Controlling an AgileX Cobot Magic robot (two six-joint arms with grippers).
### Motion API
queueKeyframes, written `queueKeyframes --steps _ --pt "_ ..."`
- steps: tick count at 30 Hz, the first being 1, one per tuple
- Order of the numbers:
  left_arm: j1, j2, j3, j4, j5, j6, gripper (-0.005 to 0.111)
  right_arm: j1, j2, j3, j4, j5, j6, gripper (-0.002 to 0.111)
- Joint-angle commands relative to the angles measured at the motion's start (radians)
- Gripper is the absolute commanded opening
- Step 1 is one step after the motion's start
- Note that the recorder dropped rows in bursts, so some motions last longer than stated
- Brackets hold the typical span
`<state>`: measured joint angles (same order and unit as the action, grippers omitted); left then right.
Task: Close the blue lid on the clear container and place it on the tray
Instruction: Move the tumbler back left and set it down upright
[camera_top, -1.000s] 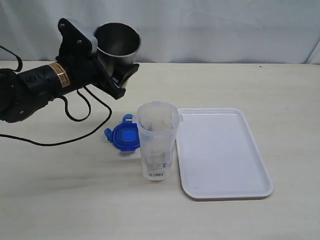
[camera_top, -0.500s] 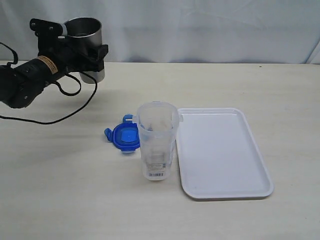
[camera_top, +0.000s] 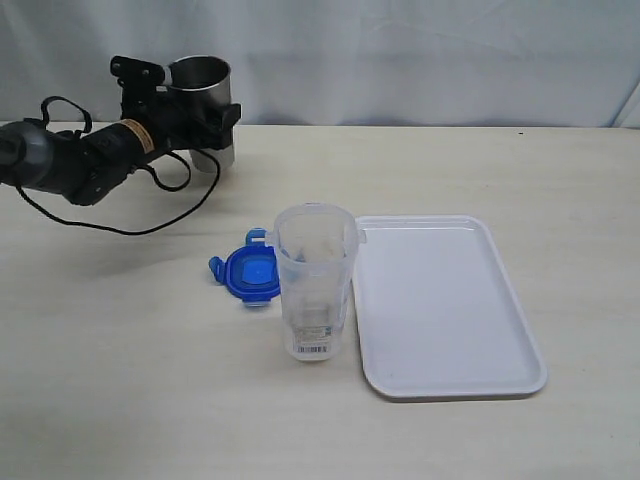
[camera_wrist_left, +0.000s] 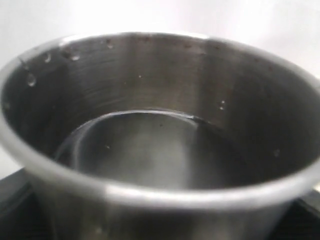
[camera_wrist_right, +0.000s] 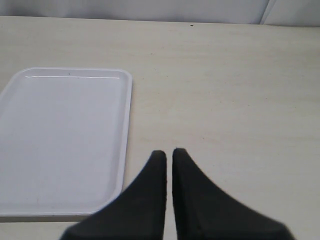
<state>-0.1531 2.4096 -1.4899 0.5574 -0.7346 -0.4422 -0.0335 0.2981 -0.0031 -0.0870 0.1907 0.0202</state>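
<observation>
Two grippers show on my screens. The left gripper (camera_top: 207, 122) is clamped wide around the steel tumbler (camera_top: 201, 84) at the table's (camera_top: 120, 380) far left. The right gripper (camera_wrist_right: 169, 156) is pinched closed and empty, near the tray (camera_top: 450, 300). The clear container (camera_top: 314, 300) stands upright and lidless just beside the tray, with the blue lid (camera_top: 250, 274) flat at its left.

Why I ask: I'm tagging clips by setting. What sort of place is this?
Probably a lab test bench, not a kitchen: bare pale tabletop, plain white curtain behind, and a cabled robot arm holding a steel tumbler.
</observation>
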Motion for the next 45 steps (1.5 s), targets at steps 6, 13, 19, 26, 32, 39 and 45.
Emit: queueKeyframes --steps 6,13,19,26,32,39,45 --pt "-0.004 0.048 -0.025 -0.009 -0.059 -0.01 0.0 0.002 0.003 0.003 0.001 -0.012 -0.006 0.005" --pt "-0.004 0.053 -0.025 -0.009 -0.023 -0.01 0.004 0.002 0.003 0.003 0.001 -0.012 -0.006 0.005" --pt "-0.004 0.053 -0.025 -0.009 0.025 -0.01 0.075 0.002 0.003 0.003 0.001 -0.012 -0.006 0.005" --pt "-0.004 0.053 -0.025 0.034 0.029 -0.015 0.1 0.002 0.003 0.003 0.001 -0.012 -0.006 0.005" --pt "-0.004 0.051 -0.021 0.036 0.053 -0.018 0.1 0.002 0.003 0.003 0.001 -0.012 -0.006 0.005" --pt "-0.002 0.014 0.014 0.036 0.145 -0.023 0.1 0.002 0.003 0.003 0.001 -0.012 -0.006 0.005" --pt "0.002 -0.015 0.08 0.034 0.146 -0.006 0.1 0.002 0.003 0.003 0.001 -0.012 -0.006 0.005"
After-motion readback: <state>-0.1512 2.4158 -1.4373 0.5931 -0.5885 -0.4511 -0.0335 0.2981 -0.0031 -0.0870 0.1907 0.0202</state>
